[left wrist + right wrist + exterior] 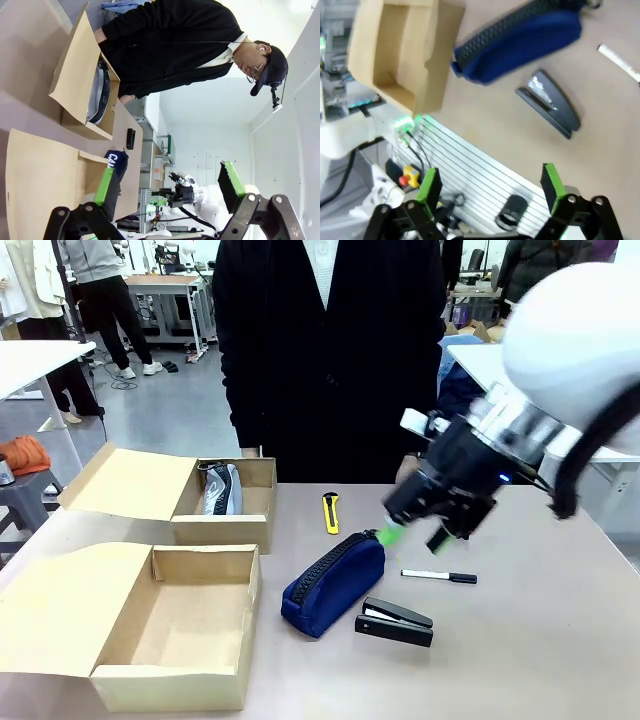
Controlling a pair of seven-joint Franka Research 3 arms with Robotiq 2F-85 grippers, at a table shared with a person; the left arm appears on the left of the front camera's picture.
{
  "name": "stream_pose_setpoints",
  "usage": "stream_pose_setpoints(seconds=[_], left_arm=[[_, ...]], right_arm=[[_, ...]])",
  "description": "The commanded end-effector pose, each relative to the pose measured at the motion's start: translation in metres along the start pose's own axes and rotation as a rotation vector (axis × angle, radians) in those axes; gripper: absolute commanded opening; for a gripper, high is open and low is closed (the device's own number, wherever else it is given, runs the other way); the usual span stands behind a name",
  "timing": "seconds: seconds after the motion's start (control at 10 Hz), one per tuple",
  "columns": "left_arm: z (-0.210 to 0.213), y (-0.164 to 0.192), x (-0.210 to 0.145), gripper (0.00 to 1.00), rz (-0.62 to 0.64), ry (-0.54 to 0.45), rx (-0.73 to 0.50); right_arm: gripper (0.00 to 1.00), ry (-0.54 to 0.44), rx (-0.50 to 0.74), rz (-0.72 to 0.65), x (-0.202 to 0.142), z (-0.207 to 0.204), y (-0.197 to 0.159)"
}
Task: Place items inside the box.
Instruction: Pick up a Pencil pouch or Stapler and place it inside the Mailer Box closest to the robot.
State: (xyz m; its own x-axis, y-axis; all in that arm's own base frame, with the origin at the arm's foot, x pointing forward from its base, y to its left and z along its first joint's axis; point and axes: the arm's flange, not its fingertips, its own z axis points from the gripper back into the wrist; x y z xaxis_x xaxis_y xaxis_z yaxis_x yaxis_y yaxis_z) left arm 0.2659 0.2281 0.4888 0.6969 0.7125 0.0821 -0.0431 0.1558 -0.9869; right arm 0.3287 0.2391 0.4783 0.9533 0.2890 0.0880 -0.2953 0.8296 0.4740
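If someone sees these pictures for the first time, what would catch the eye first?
The big white right arm comes first, blurred, at the picture's right; its right gripper, jaws open, hangs close to the far end of the navy blue fabric zip pouch at mid-table. Next, the empty open cardboard box at the near left.

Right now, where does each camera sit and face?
Front: fixed between the arms, facing across the table at the person; right gripper above it.
Left wrist: on that arm, rolled sideways, past the open left gripper toward two boxes.
Right wrist: down between its open fingers at navy pouch and stapler.
Shared: front view shows those too.
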Motion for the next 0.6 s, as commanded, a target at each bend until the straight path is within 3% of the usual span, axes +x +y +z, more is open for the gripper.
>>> stream_pose_setpoints(seconds=[0.0, 0.3, 0.5], left_arm=[[0.001, -0.002, 0.0, 1.0, -0.018, -0.005, -0.024], [0.001, -0.002, 0.0, 1.0, -0.018, -0.005, -0.024], [0.001, -0.002, 0.0, 1.0, -0.018, -0.005, -0.024]], right_arm=[[1.0, -0.067, -0.114, -0.313, 0.043, -0.027, 0.053], [1.0, -0.078, -0.283, -0.622, 0.086, -0.084, 0.089], [1.0, -0.003, -0.402, -0.688, 0.101, -0.117, 0.089]])
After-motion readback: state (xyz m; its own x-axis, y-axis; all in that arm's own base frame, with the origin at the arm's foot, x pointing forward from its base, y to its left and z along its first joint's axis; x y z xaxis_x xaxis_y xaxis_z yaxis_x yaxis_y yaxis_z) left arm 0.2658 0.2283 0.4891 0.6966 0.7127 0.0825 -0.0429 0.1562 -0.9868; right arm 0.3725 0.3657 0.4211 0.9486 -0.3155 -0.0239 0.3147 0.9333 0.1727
